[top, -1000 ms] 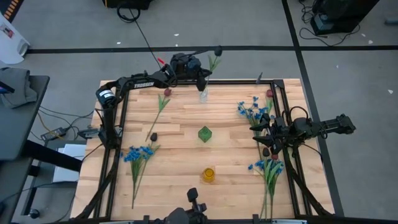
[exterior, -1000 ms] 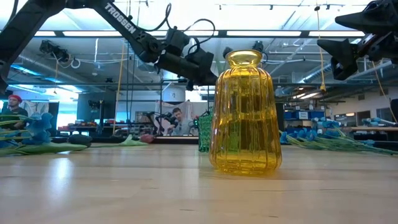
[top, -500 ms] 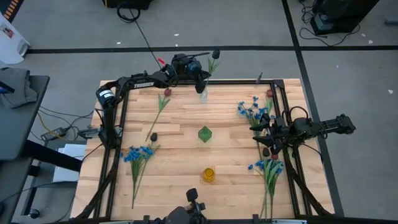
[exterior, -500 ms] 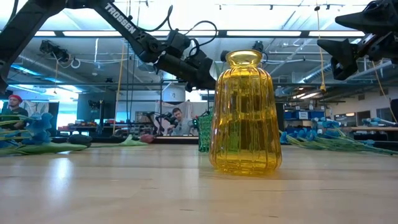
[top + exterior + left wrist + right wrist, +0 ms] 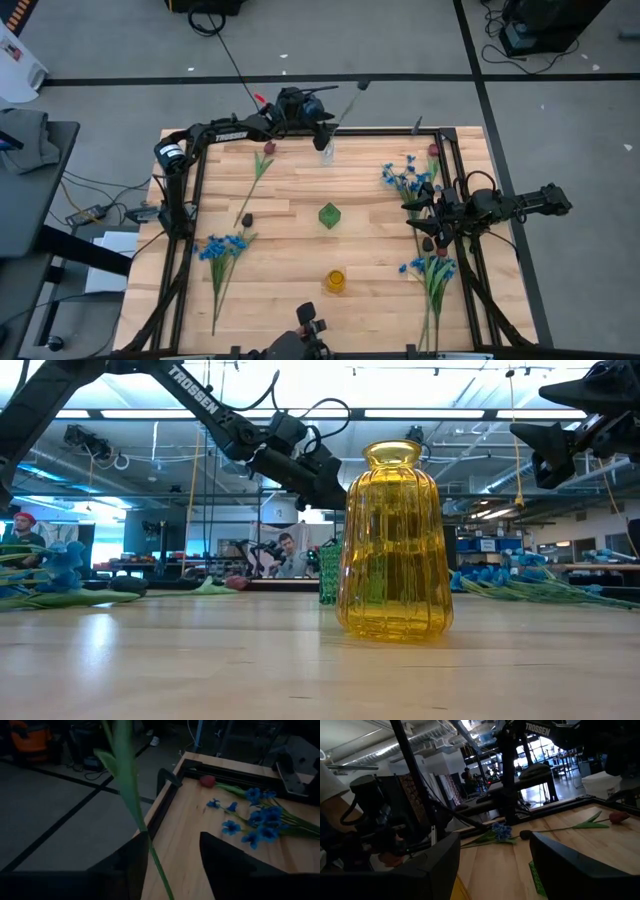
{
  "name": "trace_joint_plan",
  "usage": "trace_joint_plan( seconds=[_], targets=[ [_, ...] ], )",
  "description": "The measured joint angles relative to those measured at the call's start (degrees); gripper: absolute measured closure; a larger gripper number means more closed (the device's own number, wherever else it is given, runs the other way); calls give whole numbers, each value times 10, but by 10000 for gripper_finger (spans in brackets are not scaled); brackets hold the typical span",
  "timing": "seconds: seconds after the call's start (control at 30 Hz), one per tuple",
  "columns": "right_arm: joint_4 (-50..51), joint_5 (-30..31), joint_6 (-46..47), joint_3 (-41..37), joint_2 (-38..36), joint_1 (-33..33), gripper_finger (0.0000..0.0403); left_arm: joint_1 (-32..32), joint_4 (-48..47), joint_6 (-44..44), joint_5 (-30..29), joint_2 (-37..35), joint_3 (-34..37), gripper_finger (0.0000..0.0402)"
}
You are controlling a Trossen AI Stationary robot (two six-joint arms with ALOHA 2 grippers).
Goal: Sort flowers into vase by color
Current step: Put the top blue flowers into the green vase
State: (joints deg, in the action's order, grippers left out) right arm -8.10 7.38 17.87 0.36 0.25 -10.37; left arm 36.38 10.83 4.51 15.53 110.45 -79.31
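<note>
Desk [image 5: 300, 240]: pale wood planks inside a dark frame, both arms reaching in from the sides.

Left end effector [image 5: 322, 128]: at the far edge of the desk, over the clear vase [image 5: 326, 154]. In the left wrist view its two dark fingers [image 5: 131, 862] stand apart, with a green stem [image 5: 131, 795] running up between them beside one finger; whether they touch the stem cannot be told.

Dark-headed stem [image 5: 346, 103]: rises from the clear vase and leans out past the desk's far edge, its dark head over the floor.

Right end effector [image 5: 425, 222]: hovers at the right side of the desk between the two blue groups, fingers spread, nothing between them.

Green vase [image 5: 329, 215]: middle of the desk.

Yellow vase [image 5: 336, 281]: near edge, upright; fills the middle of the low view [image 5: 390, 540].

Flowers lying flat:
- blue spray [image 5: 222, 247], near left;
- red bud on a long stem [image 5: 268, 148], far left, with a dark head [image 5: 247, 219] at its lower end;
- blue blossoms [image 5: 402, 178] with a red bud [image 5: 433, 150], far right;
- blue spray [image 5: 432, 268], near right.
</note>
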Motion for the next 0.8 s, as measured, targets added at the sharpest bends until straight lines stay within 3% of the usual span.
trace_joint_plan(
  seconds=[0.47,0.8],
  targets=[
    [0,0,0,0,0,0,153,0,-17,-1,-4,-7,0,192],
    [0,0,0,0,0,0,153,0,-199,13,-48,-81,-12,192]
  ],
)
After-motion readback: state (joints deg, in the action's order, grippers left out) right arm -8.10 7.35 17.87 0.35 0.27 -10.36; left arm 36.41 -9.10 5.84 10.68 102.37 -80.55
